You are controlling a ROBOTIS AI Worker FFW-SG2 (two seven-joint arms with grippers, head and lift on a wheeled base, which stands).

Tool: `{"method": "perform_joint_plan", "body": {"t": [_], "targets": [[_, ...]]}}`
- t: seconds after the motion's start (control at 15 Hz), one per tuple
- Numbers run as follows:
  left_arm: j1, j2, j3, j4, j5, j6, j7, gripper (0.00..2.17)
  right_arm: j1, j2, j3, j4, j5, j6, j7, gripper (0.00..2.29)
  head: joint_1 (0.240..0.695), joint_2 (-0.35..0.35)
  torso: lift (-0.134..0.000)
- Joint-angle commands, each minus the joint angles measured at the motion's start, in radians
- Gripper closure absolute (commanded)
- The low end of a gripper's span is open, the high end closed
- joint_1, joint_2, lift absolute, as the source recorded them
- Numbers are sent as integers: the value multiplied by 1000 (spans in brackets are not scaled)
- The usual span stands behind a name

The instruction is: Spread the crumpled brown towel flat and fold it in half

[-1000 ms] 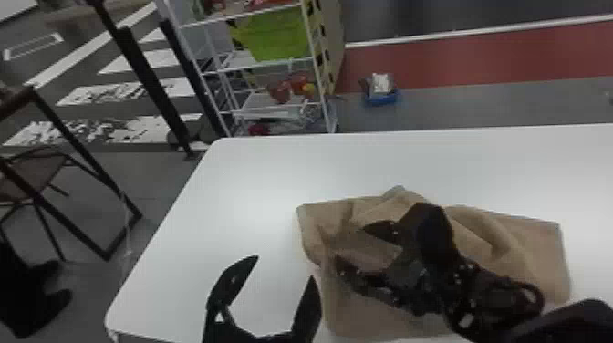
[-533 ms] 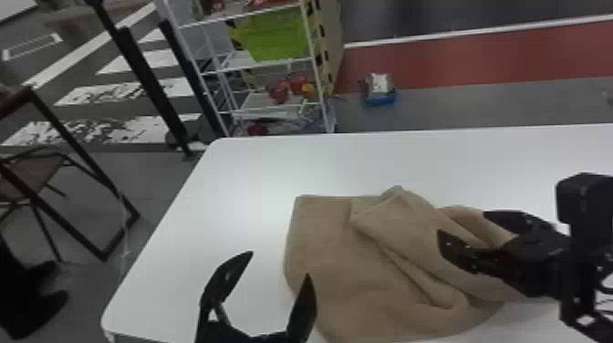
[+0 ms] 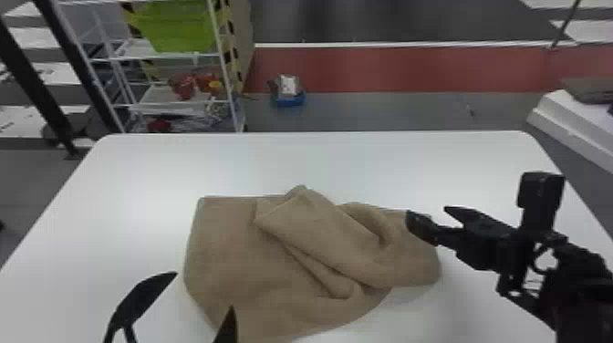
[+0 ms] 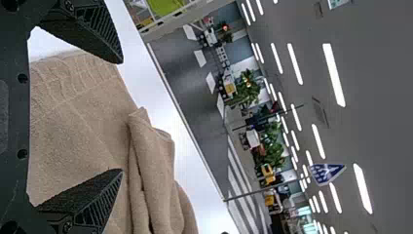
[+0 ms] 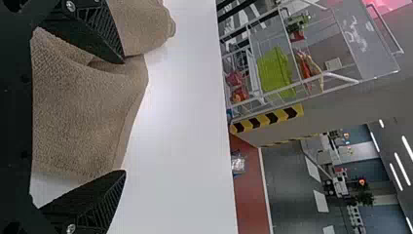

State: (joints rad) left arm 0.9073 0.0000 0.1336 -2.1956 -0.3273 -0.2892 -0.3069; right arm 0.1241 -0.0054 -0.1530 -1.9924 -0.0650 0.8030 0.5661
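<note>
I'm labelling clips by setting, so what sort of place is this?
Probably an indoor workshop or robot lab: a white table holds a towel, a wire shelf rack stands behind it, and rows of strip lights run along the ceiling.

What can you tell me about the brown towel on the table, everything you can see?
The towel is plain brown, soft-looking cloth. It lies on the white table, fairly flat at the left, its middle and right bunched into slanting folds. The open right gripper is at its right end; whether they touch is unclear.
</note>
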Motion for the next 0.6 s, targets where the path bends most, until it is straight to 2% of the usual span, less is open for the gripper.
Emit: {"method": "perform_joint_plan", "body": {"t": [0.0,0.2,0.33,0.4,0.53], "targets": [[2,-3,23,-29,-68,68,-20,124,-32,-1,-36,17,-2,25,1,76,695,24,-134],[-2,-3,61,-36,-87,80,-141,130,-87,1,-103,58,-2,77,-6,76,695,5,-134],[-10,-3,66,-41,-88,101,-155,130,-120,1,-146,90,-6,101,-18,76,695,-30,-134],[-16,-3,70,-41,-93,101,-163,130,-132,1,-175,106,-35,92,-18,76,695,-41,-134],[-30,-3,69,-41,-133,138,-189,134,-149,-1,-212,147,-38,37,-20,76,695,-62,-134]]}}
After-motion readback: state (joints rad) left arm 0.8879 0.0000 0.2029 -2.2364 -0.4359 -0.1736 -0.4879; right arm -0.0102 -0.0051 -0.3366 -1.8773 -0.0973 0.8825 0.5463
